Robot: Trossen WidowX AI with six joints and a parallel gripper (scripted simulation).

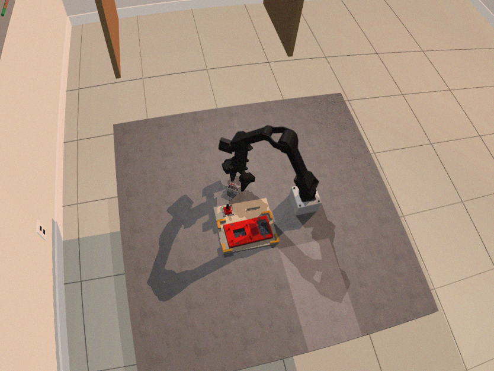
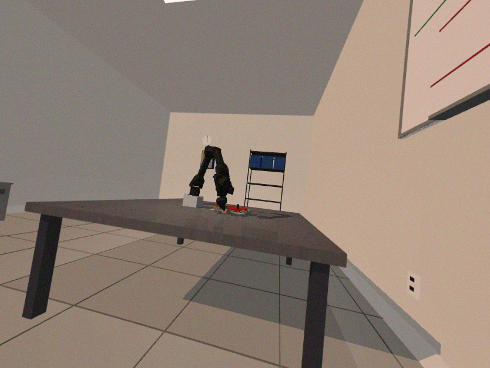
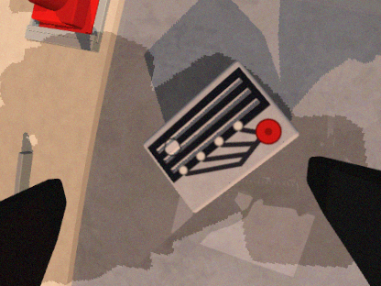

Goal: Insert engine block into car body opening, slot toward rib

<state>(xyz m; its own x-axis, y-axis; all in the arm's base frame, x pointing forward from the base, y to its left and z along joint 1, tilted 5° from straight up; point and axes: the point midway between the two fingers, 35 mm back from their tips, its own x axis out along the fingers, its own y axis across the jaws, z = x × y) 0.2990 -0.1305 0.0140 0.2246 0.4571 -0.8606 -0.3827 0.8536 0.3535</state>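
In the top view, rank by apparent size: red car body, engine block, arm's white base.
1. Red car body, clearly largest.
2. White base.
3. Engine block, smallest, partly hidden by the open gripper.
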